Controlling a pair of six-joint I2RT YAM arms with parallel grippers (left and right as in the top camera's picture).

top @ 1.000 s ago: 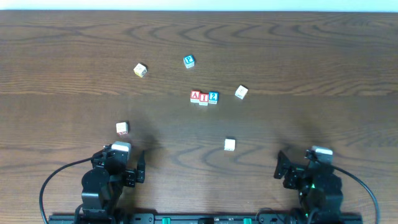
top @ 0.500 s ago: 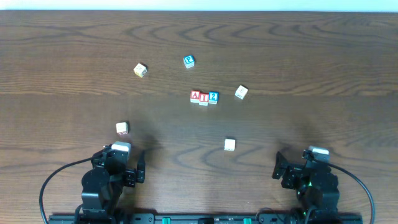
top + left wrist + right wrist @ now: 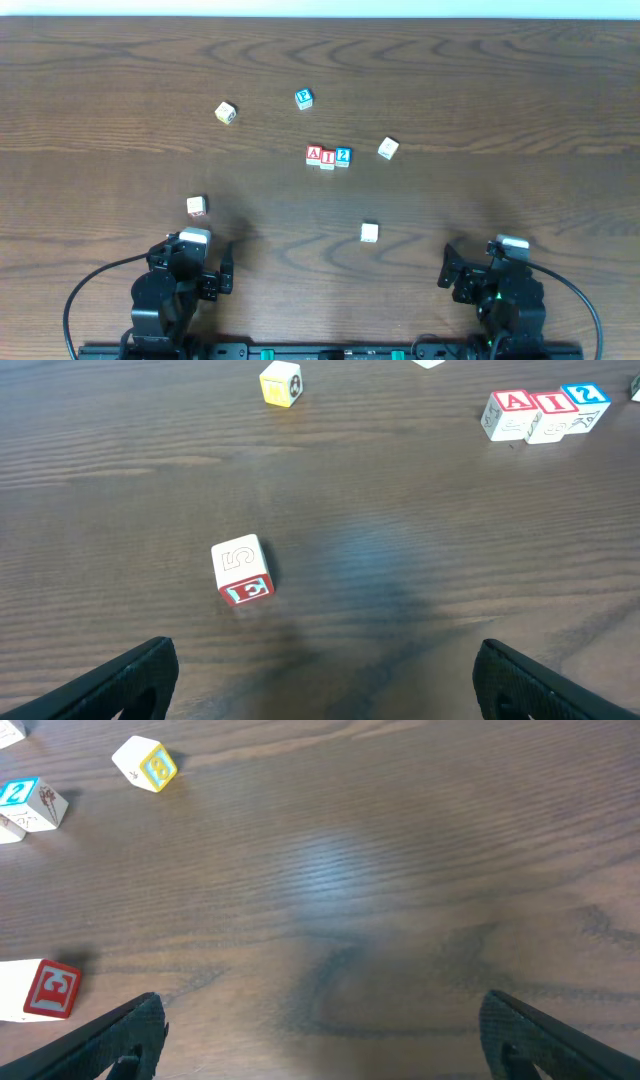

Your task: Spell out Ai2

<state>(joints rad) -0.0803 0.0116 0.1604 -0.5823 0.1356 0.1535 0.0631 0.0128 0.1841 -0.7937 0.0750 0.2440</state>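
Note:
Three letter blocks stand side by side in a row at the table's middle: a red A block (image 3: pixel 314 154), a red I block (image 3: pixel 328 156) and a blue 2 block (image 3: pixel 343 155). The row also shows at the top right of the left wrist view, with the A block (image 3: pixel 508 410), the I block (image 3: pixel 549 414) and the 2 block (image 3: pixel 586 404). The 2 block (image 3: pixel 26 799) shows at the right wrist view's left edge. My left gripper (image 3: pixel 226 268) and right gripper (image 3: pixel 448 266) are both open and empty, low near the front edge, far from the row.
Loose blocks lie around: a yellow-faced one (image 3: pixel 226 112) back left, a blue one (image 3: pixel 304 98) behind the row, one (image 3: pixel 388 148) right of the row, a red-and-white 5 block (image 3: pixel 197 206) near my left arm, and one (image 3: pixel 369 232) in front of the row.
The right arm has barely moved. The left arm and the blocks have not moved.

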